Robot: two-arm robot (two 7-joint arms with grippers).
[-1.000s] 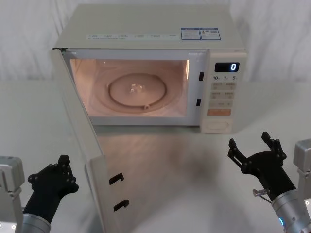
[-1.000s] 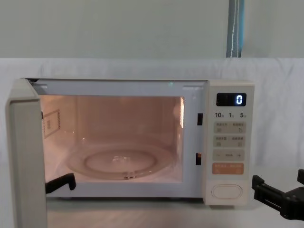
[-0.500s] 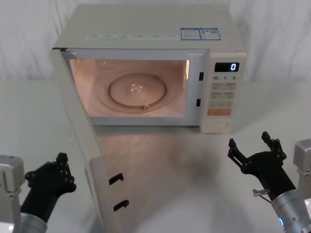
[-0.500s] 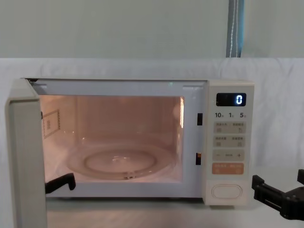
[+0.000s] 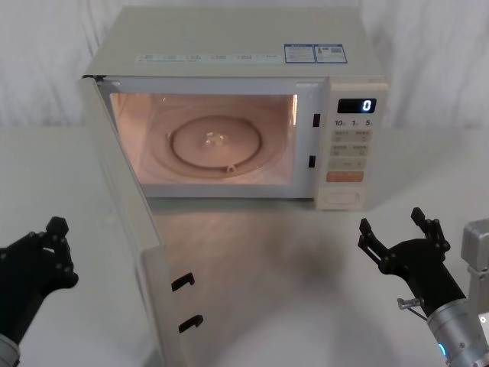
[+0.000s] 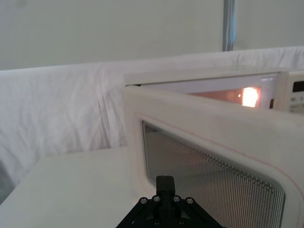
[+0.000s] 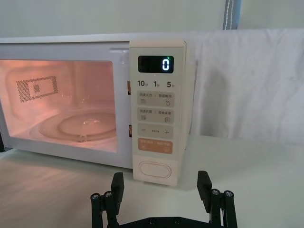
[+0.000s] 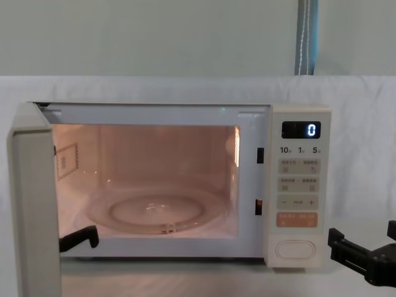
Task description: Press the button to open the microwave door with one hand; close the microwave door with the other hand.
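microwave door [image 5: 126, 229] stands swung wide on its left hinge, cavity lit, glass turntable [image 5: 218, 144] visible inside. the opening half of the task looks done; closing is the step in hand.

left gripper [image 5: 34, 267] sits low at the robot's left, outside the door's outer face and apart from it. in the left wrist view the door's window [image 6: 209, 180] fills the space just ahead of it. whether its jaws are spread or pressed together, i cannot tell.

right gripper [image 5: 403, 243] hovers over the table [image 5: 306, 290] in front of the control panel, jaws spread wide and holding nothing. the button [image 7: 155, 169] lies just ahead of it, low on the panel under the orange key [image 7: 154, 146], not touched.

notes for a clean close:
- contact the outer face near the free edge, far from the hinge, for best leverage.
- push along the door's arc toward the cavity, not straight forward, so the gripper does not slide off the glass.
- keep the right gripper back so the closing edge and its latch hooks [image 5: 183, 281] meet nothing.
- follow through until the hooks seat in the slots [image 5: 315, 120]; a weak push likely leaves the door ajar.
- risk: a hard shove may shift the whole oven on the table.
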